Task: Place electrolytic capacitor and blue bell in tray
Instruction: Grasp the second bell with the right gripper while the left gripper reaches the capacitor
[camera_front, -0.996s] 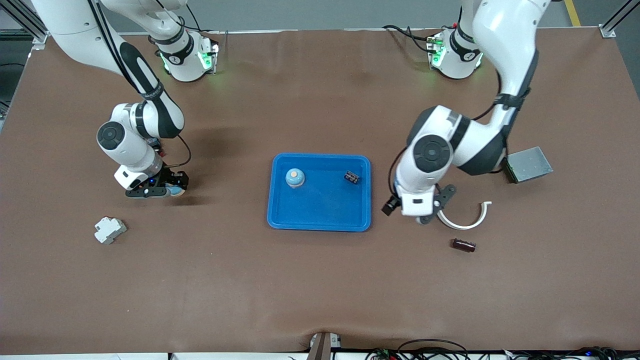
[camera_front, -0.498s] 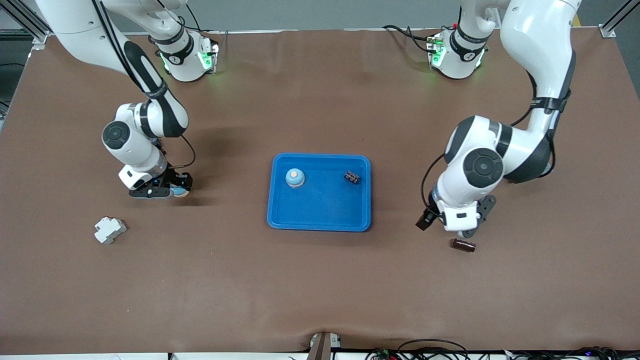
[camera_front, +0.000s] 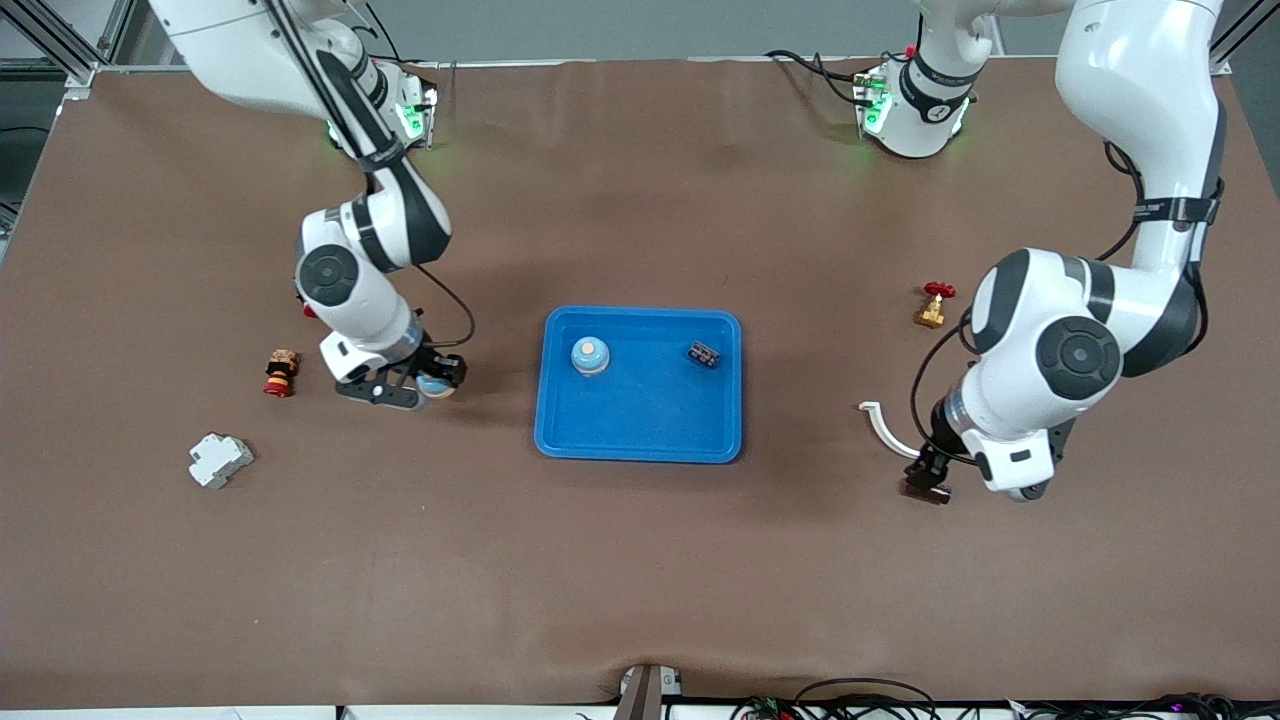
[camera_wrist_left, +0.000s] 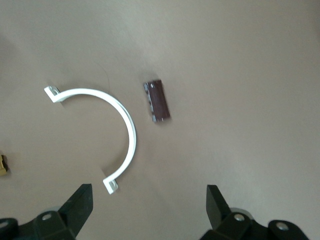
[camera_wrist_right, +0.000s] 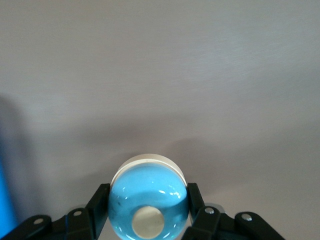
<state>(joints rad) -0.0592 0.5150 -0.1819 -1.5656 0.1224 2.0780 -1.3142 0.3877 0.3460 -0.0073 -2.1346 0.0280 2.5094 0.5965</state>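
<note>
My right end effector (camera_wrist_right: 149, 212) has matt black fingers; the blue bell (camera_wrist_right: 148, 200) between them is glossy, smooth plastic with light reflections and a dull cream button. The table (camera_front: 640, 560) is covered in a matt brown sheet, faintly creased. The tray (camera_front: 640, 445) is smooth bright blue plastic with a slight sheen. The white curved clamp (camera_wrist_left: 102, 130) looks like smooth plastic. The electrolytic capacitor (camera_wrist_left: 157, 100) has a dark brown, slightly shiny sleeve. My arm shells are glossy white.

A white curved clip (camera_front: 884, 424), a red-handled brass valve (camera_front: 933, 305), a grey block (camera_front: 219, 459), and perhaps a red-black button (camera_front: 281, 372).
</note>
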